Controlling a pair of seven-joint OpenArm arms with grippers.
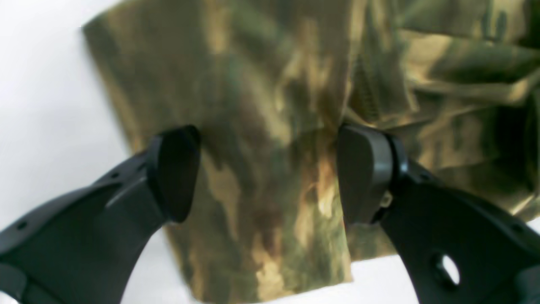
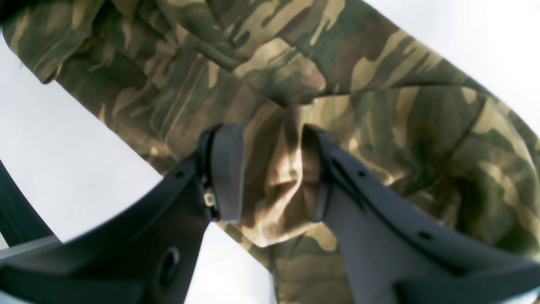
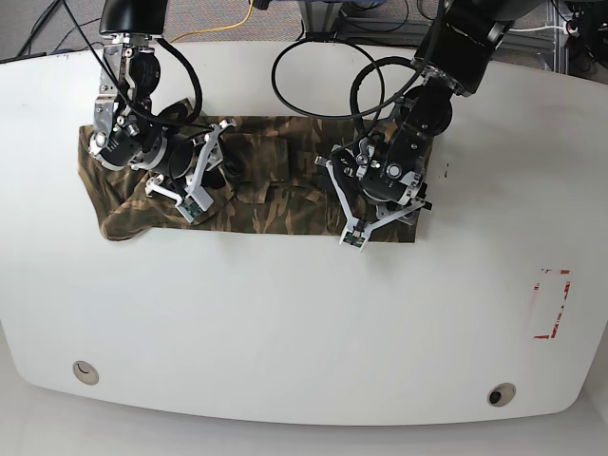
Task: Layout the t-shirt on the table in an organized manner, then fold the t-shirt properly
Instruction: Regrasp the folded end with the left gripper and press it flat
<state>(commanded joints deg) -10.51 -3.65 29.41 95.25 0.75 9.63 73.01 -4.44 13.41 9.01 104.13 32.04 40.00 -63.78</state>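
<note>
Two grippers over t-shirt: left gripper released above its flat hem edge; right gripper grasping a bunched fold. Bare table nearside.

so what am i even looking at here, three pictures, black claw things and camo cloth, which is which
It is a robot with two arms, working over a large glossy white table. The base view looks down from above and shows everything. The other two come from cameras mounted on each arm's wrist, looking out past that arm's own black claw.

On the table lies a soft camouflage-print t-shirt in olive, brown and tan, stretched out as a long band.

The left gripper (on the right in the base view) is wide open, its jaws either side of a flat part of the shirt. The right gripper has a bunched fold between its jaws, with a gap showing; whether it is pinching is unclear.
</note>
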